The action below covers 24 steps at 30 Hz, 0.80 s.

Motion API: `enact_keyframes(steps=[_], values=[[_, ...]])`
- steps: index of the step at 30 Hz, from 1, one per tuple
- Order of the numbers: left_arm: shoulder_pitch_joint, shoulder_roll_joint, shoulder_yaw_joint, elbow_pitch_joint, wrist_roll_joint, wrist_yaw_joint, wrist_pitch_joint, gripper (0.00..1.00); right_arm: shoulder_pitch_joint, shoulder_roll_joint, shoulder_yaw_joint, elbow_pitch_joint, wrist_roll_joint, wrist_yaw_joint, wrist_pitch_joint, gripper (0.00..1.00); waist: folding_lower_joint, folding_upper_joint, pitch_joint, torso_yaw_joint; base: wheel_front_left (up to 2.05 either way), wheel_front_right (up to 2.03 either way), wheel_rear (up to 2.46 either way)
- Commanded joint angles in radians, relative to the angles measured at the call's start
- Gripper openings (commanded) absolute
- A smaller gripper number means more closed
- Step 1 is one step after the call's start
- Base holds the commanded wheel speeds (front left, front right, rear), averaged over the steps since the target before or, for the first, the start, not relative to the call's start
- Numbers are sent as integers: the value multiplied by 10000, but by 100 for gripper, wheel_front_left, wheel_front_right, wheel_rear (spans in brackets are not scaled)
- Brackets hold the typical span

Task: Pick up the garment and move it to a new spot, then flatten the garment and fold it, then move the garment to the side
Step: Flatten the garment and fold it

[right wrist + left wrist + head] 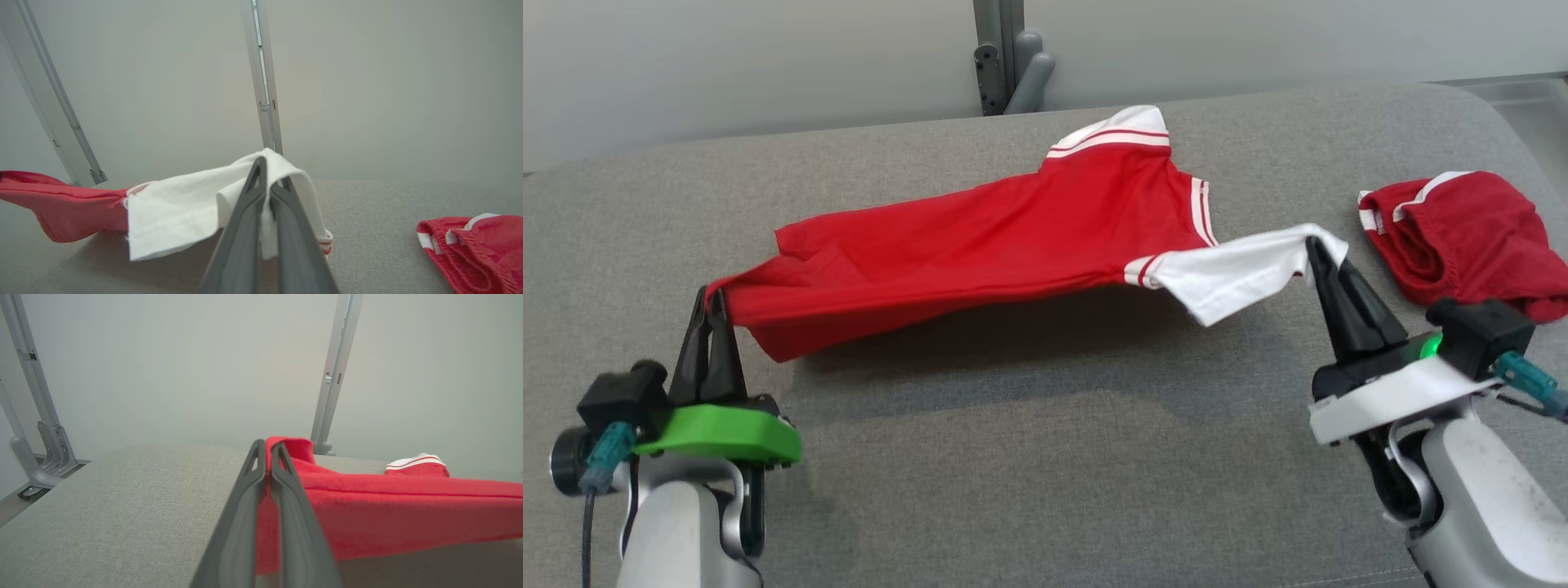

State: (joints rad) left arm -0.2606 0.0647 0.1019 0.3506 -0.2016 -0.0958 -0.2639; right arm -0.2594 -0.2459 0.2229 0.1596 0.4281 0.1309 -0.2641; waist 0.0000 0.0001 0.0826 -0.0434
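Note:
The garment (996,237) is a red shirt with white sleeves and white stripes, stretched across the grey cushion and partly lifted off it. My left gripper (712,306) is shut on its red hem corner at the lower left; the left wrist view shows the dark fingers (286,498) pinching red cloth (388,514). At the right, my right gripper (1319,249) is shut on the white sleeve (1241,265). From the right wrist, the white sleeve (184,208) drapes over the closed fingers (249,212). The far sleeve (1119,131) lies on the cushion.
A second red piece of clothing with white trim (1470,241) lies crumpled at the right edge of the cushion (1045,457), close to my right gripper. A grey metal post (1005,57) stands behind the cushion against a pale wall.

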Motion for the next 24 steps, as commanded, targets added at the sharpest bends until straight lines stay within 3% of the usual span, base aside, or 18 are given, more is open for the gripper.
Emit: enact_keyframes(steps=[1, 7, 14, 19, 24], values=[[-580, 236, -117, 163, 167, -92, 4, 0, -507, -195, -67, -24, 25, -6, 5, 0, 0, -1, 377, 33, 0, 0, 0], [-2816, 812, -785, 1080, 559, -212, 387, 0, -2454, -702, 397, 573, 304, -6, 74, 0, 0, -1, 1690, 135, 0, 0, 0], [-7322, 1762, -1901, 1977, 1637, -278, 995, 0, -7239, -1606, 1193, 2164, 33, -7, 628, 0, 0, -1, 3877, 217, 0, 0, 0], [-10705, 2232, -2338, 2853, 2387, -132, 1157, 0, -11271, -1756, 953, 3816, -1040, -10, 490, 0, 0, -1, 5108, 171, 0, 0, 0], [-13452, 2487, -2809, 3368, 3169, 191, 447, 0, -14296, -1668, -179, 4591, -2653, -12, 24, 0, 0, -1, 5562, 83, 0, 0, 0]])
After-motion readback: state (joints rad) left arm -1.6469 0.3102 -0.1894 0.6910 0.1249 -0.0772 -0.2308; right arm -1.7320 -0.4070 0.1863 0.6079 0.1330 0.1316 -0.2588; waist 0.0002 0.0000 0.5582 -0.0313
